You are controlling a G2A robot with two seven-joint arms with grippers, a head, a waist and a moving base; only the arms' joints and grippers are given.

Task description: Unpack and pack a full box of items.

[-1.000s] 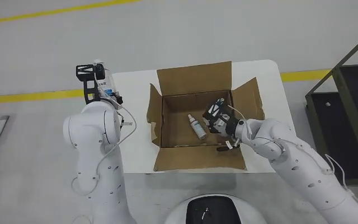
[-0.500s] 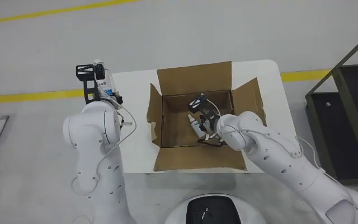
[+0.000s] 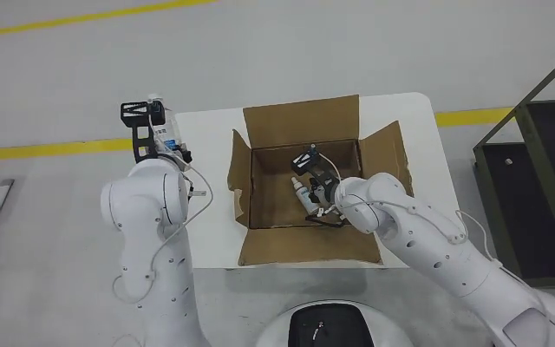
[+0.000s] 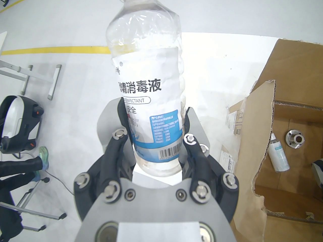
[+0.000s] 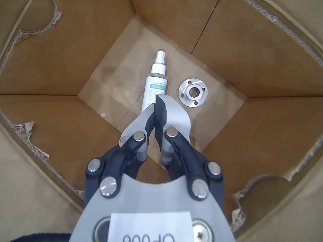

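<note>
Left pincer (image 4: 154, 117) grips a clear labelled bottle (image 4: 146, 64) near the worktop (image 3: 208, 234) corner, beside the open cardboard box (image 3: 299, 117). Right pincer (image 5: 157, 107), closed on nothing, hangs inside the box above a spray bottle (image 5: 155, 86) lying beside a metal flange (image 5: 193, 92), apparently without contact.

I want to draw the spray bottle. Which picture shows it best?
The right wrist view: the spray bottle lies close and big, nozzle and label clear. The left wrist and top views show it small and far.
</note>
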